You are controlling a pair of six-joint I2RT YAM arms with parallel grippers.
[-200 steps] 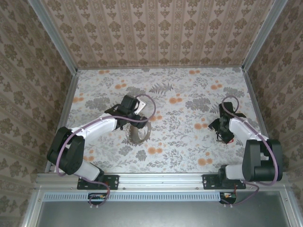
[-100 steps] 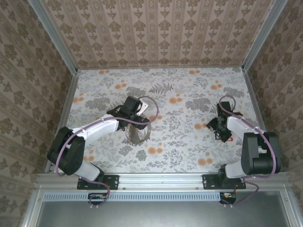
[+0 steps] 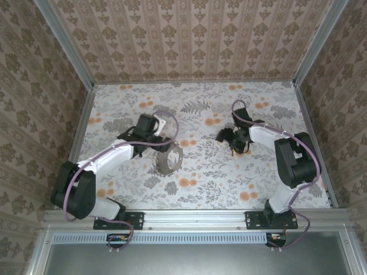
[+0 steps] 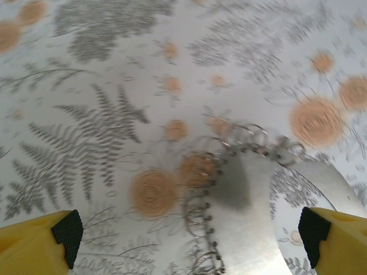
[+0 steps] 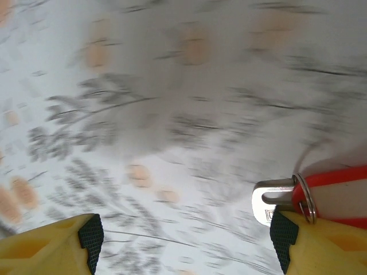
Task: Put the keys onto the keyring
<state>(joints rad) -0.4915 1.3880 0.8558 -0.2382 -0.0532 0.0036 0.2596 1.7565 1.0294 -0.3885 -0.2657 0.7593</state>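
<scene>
Our left hand (image 4: 186,229) gapes over the keyring (image 3: 170,161), likely to steady it; our right hand (image 5: 183,232), spread wide, has a silver key (image 5: 332,175) against one finger (image 5: 289,240).

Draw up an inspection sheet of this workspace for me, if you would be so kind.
Surface: floral-patterned table, flat.
Job's things: keyring lies left of centre, with small rings along its edge. A silver key on a red tag sits beside one right-gripper finger; contact unclear.
Clutter: nothing seen.
Grippers: left gripper open, aimed down at the keyring. Right gripper open, bare table between its fingers.
Cables: purple cables run along both arms, looping at the wrists.
Surroundings: wallpapered walls on three sides, aluminium frame at the near edge.
</scene>
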